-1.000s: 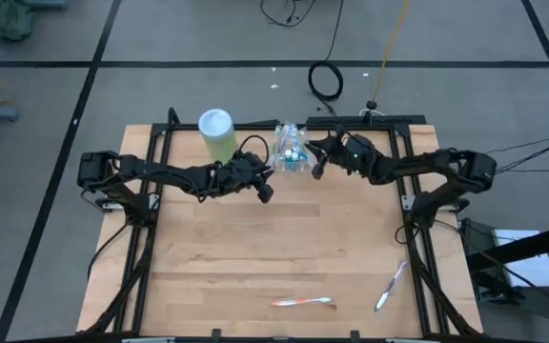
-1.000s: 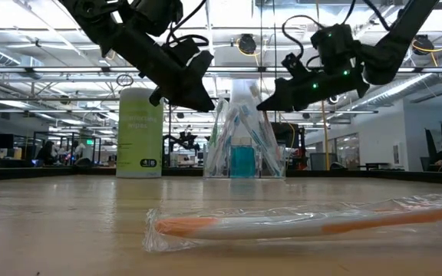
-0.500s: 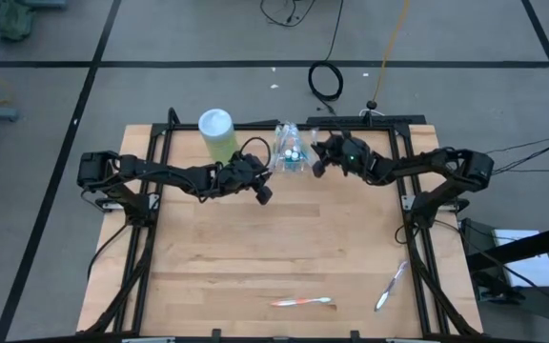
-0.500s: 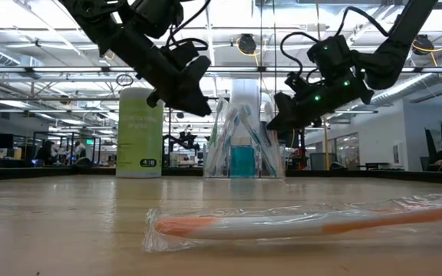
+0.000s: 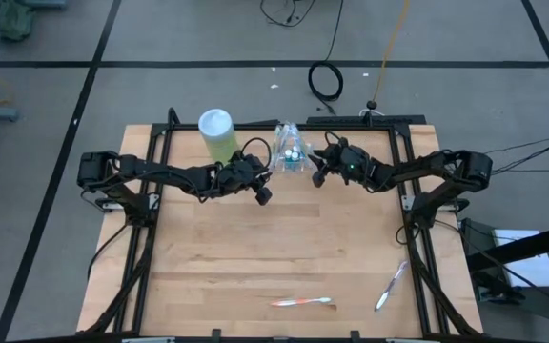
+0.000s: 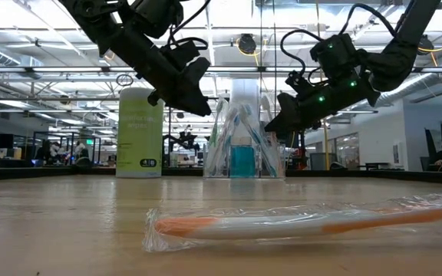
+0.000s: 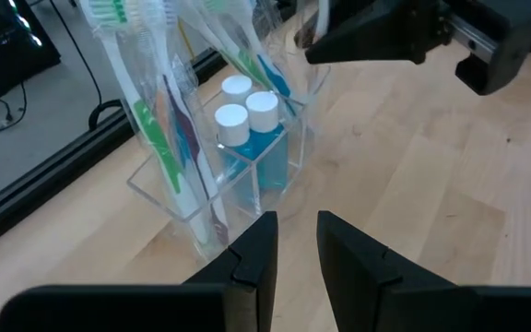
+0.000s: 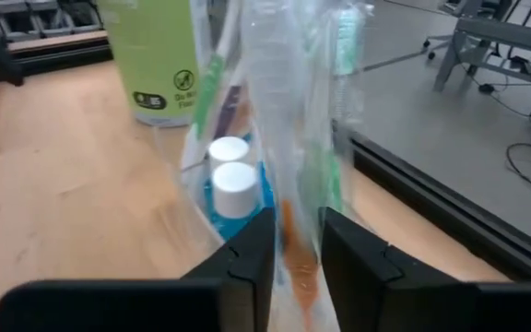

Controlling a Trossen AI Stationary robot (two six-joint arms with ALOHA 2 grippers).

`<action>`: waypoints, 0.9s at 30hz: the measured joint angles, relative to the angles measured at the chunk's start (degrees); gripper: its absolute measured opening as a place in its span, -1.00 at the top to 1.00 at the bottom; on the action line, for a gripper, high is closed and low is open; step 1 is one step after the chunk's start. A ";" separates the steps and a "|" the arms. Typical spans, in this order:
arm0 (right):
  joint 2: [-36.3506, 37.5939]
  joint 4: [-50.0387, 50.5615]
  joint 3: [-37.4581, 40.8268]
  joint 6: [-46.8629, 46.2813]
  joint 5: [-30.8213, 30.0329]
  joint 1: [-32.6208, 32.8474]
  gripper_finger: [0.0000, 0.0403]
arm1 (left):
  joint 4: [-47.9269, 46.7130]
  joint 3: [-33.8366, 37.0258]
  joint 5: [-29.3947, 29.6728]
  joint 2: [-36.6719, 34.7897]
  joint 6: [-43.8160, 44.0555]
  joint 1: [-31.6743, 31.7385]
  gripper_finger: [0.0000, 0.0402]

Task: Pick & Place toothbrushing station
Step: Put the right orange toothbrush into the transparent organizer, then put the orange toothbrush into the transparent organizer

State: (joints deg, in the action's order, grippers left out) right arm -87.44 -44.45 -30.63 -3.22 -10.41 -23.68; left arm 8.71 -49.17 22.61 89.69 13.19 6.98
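The toothbrushing station (image 5: 291, 152) is a clear holder with several wrapped toothbrushes and white-capped blue tubes (image 7: 245, 115). It stands on its base at the table's far edge. My right gripper (image 5: 316, 176) is low at the station's right side, with its fingers a narrow gap apart. In the right wrist view a wrapped orange-handled brush (image 8: 295, 244) shows in that gap (image 8: 298, 231). My left gripper (image 5: 266, 195) hangs above the table, near and left of the station. Its fingers (image 7: 298, 235) are a narrow gap apart with nothing between them. My right gripper's fingers (image 8: 256, 244) stand on either side of the wrapped orange-handled brush (image 8: 295, 244), coming level from the table's right. I cannot tell whether they touch its clear wrap. The brush stands upright in the station.
A green canister (image 5: 217, 133) stands left of the station. A wrapped orange brush (image 5: 301, 302) and another wrapped brush (image 5: 390, 286) lie near the front edge. Black frame rails (image 5: 149, 238) run along both sides of the table.
My right gripper has come down and a little toward the near edge, close against the station's right side. The station has stayed where it was.
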 joint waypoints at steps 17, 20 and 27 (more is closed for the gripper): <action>18.34 23.79 -0.02 -4.77 0.15 3.73 0.33 | 0.09 0.00 -0.11 0.00 -2.59 0.00 0.57; 24.24 32.22 -0.02 -10.47 0.15 6.80 0.34 | 0.26 0.00 -0.13 0.00 -3.71 0.00 0.57; 31.02 44.40 -0.02 -30.25 1.84 17.44 0.35 | 1.53 0.00 -0.19 0.00 -6.42 0.00 0.57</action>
State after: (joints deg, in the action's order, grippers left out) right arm -56.42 -0.05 -30.65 -33.47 -8.58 -6.25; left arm 10.24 -49.17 22.42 89.69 6.77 6.99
